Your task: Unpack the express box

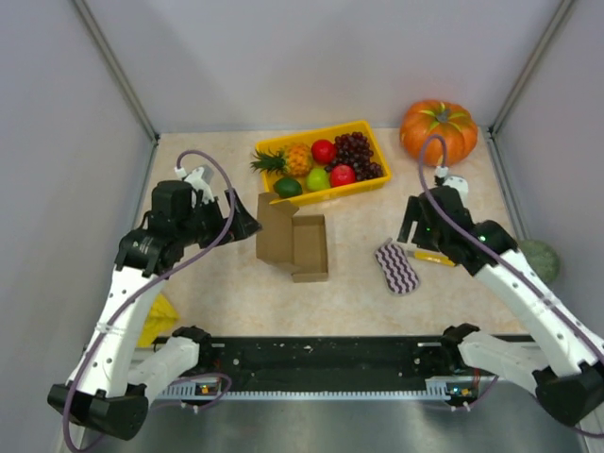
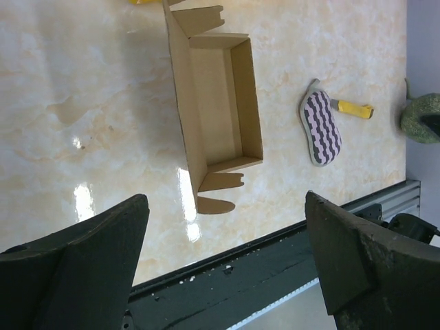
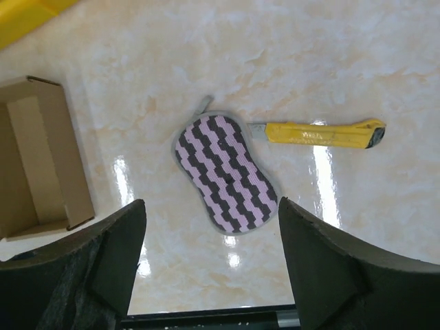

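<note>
Lying on the pale marbled counter (image 1: 236, 283), the small flat brown cardboard express box (image 1: 310, 247) is seen just at 3 o'clock of the left hand (image 1: 245, 221), long axis 12 to 6; the right hand (image 1: 411, 234) is farther; both are spread wide, empty

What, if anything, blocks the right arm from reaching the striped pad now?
Probably nothing, so yes. The right gripper hangs open above the striped pad, which lies flat with nothing over it; the yellow knife lies beside it, not on it.
</note>
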### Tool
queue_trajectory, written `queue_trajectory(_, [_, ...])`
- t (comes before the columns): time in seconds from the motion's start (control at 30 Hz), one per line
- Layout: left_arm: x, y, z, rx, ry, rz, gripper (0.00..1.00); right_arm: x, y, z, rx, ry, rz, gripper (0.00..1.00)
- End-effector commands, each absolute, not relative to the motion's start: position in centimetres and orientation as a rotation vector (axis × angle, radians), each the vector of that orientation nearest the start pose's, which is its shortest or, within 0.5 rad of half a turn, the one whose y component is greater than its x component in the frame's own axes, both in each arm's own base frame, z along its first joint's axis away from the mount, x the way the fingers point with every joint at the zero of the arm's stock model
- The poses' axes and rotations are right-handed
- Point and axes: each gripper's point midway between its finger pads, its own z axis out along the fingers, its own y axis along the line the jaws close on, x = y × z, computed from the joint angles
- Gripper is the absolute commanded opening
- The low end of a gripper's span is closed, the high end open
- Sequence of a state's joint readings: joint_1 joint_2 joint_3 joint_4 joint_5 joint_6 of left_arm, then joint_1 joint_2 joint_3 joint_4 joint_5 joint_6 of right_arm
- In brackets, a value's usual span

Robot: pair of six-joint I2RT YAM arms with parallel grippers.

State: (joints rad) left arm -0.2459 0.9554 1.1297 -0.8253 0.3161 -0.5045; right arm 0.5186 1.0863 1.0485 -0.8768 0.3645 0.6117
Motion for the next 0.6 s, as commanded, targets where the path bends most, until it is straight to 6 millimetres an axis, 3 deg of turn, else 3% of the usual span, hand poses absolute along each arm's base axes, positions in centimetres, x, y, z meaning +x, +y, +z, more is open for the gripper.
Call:
queue_trajectory(0.0, [22.4,-12.0,27.8,-0.181,2.236,-0.687,0.99,22.6,6.7,24.3,0.311,2.202,0.105,0.76])
queue_trajectory(0.03, [22.0,-11.5,28.2,-0.187,2.220,-0.670,0.99,21.9,6.0,26.0,0.331,2.140,0.132,0.76])
queue_trajectory(0.33, [18.9,-8.7,31.7,-0.179,2.136,-0.545,0.99,15.6,1.1,34.8,0.379,1.905,0.206,0.77])
queue_trajectory(0.57, [17.3,-7.7,32.7,-0.158,2.117,-0.504,0.99,11.6,-2.6,38.2,0.462,1.831,0.175,0.78])
